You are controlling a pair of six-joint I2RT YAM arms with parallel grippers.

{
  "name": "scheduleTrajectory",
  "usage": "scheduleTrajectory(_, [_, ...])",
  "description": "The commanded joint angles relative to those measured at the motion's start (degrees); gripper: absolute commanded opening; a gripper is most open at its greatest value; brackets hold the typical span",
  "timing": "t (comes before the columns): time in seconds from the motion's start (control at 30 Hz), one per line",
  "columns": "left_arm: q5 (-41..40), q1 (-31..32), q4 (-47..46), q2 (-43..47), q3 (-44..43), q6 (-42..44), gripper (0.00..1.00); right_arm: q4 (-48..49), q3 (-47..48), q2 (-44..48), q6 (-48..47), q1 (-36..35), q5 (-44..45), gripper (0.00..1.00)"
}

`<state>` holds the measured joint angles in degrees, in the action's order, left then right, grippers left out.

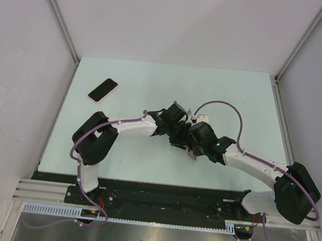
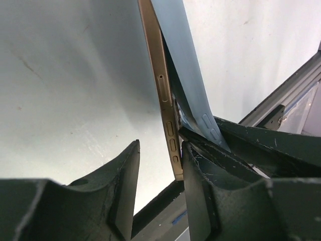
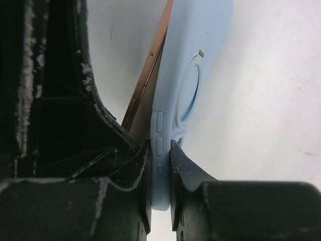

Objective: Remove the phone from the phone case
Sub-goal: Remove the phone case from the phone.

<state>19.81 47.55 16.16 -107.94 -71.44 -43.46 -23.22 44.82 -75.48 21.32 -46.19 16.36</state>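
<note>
The gold phone is partly peeled out of the light blue phone case; the two meet at the top and diverge low down. My right gripper is shut on the case's button edge. The phone's gold edge stands just left of it. My left gripper is open, the phone's lower edge resting against its right finger, with a wide gap to the left finger. In the top view both grippers meet at mid-table and hide the phone and case.
A second phone in a pink case lies flat at the back left of the pale table. White walls enclose the left, back and right. A black rail runs along the near edge.
</note>
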Motion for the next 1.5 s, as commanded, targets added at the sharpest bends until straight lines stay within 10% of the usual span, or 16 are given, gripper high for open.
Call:
scheduleTrajectory(0.0, [-15.69, -1.41, 0.28, -2.89, 0.59, 2.42, 0.42, 8.63, 1.07, 4.38, 4.16, -1.18, -8.36, 0.0])
scheduleTrajectory(0.53, [-17.53, 2.9, -1.75, -5.7, 0.34, -0.04, 0.34, 12.24, -2.45, 6.4, 8.03, -0.48, -10.91, 0.0])
scheduleTrajectory(0.77, [-16.56, 3.16, -1.93, -6.32, -0.46, -0.04, 0.0, 10.14, -3.33, 7.98, 7.86, 0.22, -8.72, 0.0])
scheduleTrajectory(1.47, [-25.78, 2.55, 6.77, 0.54, 0.34, 3.56, 0.0, -3.85, -5.53, 8.16, 4.96, 5.41, 8.68, 0.0])
